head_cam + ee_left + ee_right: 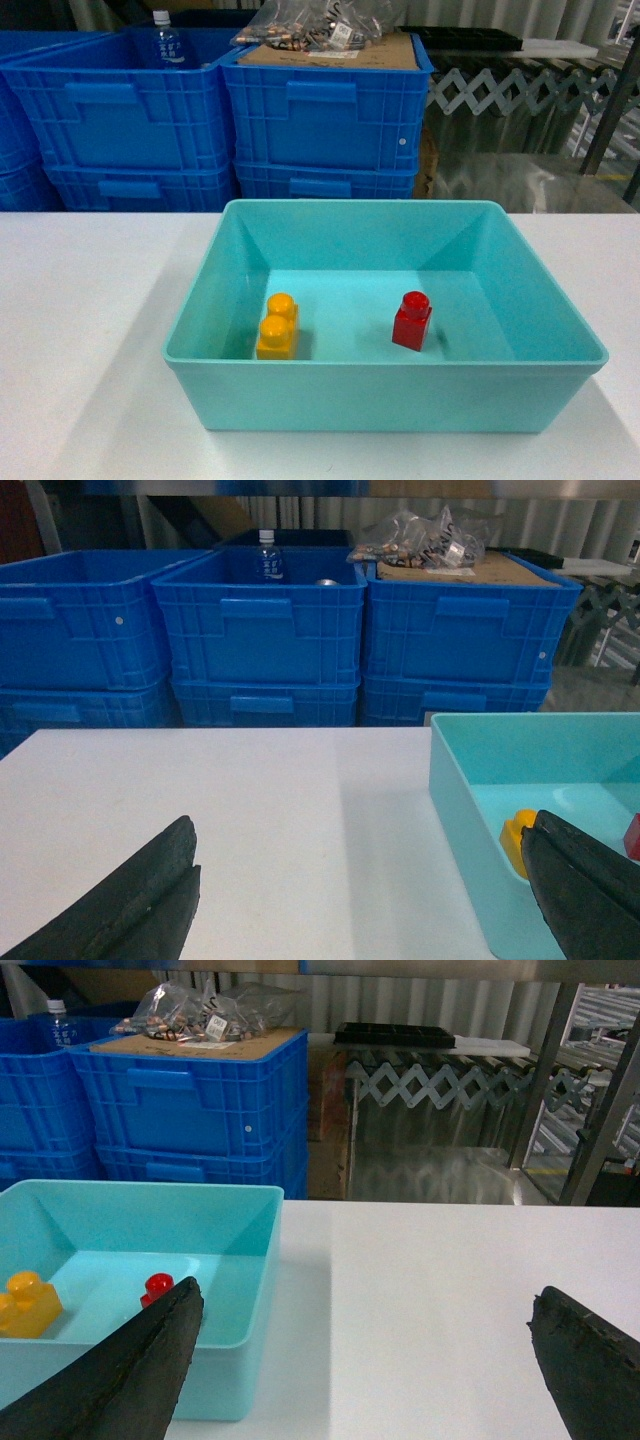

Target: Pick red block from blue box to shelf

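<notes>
The red block (412, 320) stands upright on the floor of the blue box (385, 366), right of its middle. Neither gripper shows in the head view. In the left wrist view my left gripper (365, 885) is open over bare white table, left of the blue box (465, 810); only a red sliver of the block (633, 836) shows. My right gripper (365, 1355) is open over the table, right of the box (262, 1260), with the red block (157, 1286) just past its left finger. Of the shelf, only steel uprights (547, 1060) show at the back right.
An orange-yellow two-stud brick (277, 327) sits in the box, left of the red block. Stacked dark-blue crates (320, 120) line the far table edge, holding a bottle (165, 40) and a bag of parts (320, 28). A folding lattice conveyor (510, 92) stands behind right.
</notes>
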Controlling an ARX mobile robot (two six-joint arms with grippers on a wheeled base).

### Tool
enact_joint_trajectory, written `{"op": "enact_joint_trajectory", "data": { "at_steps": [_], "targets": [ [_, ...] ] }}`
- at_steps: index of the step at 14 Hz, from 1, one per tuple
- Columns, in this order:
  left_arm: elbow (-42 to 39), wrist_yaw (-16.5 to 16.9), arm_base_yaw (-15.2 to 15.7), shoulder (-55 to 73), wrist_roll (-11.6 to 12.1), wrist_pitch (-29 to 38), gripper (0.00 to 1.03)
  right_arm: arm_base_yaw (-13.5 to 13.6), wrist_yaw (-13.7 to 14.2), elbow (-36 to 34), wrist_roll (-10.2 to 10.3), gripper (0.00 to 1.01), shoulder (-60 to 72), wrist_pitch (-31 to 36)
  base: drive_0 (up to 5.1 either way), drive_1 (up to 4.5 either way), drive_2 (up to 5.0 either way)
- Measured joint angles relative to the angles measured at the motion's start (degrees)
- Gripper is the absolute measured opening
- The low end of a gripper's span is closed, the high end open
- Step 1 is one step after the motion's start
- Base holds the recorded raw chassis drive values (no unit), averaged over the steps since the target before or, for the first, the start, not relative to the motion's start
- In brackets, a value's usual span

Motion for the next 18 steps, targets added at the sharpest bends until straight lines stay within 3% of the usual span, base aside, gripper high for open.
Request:
{"op": "enact_joint_trajectory", "data": {
  "at_steps": [18],
  "targets": [
    [0.0,0.0,0.0,0.0,0.0,0.0,0.98,0.0,0.0,0.0,0.0,0.98,0.0,0.0,0.0,0.00,0.0]
  ]
}}
